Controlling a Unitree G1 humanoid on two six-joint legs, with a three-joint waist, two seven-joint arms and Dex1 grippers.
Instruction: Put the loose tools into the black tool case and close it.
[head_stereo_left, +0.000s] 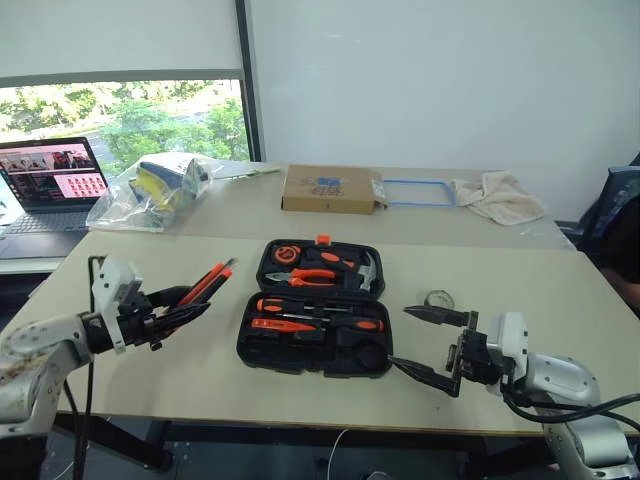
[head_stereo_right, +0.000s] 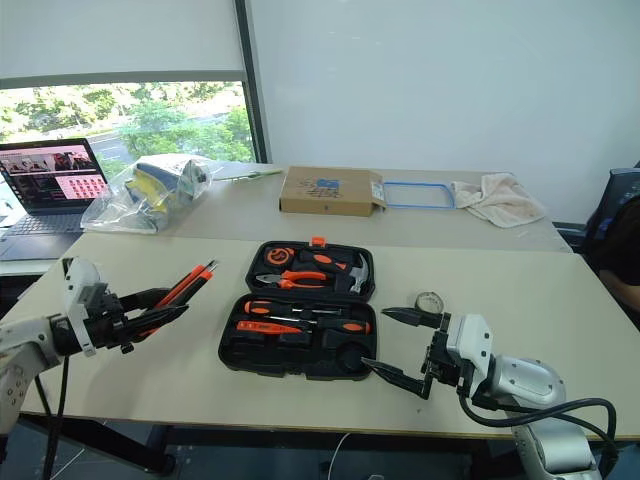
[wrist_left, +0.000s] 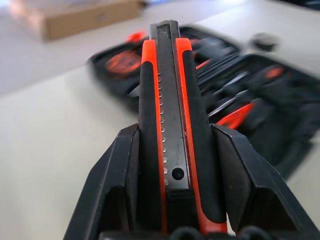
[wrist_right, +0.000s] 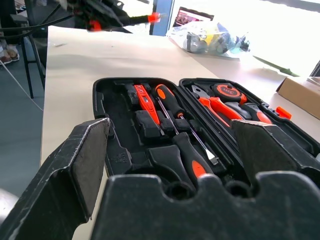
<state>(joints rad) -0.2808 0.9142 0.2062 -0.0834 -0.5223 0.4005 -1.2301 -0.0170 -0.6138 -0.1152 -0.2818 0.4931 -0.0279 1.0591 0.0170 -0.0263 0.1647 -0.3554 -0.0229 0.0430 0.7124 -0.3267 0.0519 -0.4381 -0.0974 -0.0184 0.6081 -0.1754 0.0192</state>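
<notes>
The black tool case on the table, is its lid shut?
No, the black tool case lies open flat, with screwdrivers in its recesses.

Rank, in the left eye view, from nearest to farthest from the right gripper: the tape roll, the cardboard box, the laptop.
From the right gripper:
1. Tape roll, just beyond it on the table.
2. Cardboard box, on the far table.
3. Laptop, far left.

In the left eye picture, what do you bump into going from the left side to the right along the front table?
Left hand holding the utility knife → open black tool case → small tape roll → right hand, open.
</notes>
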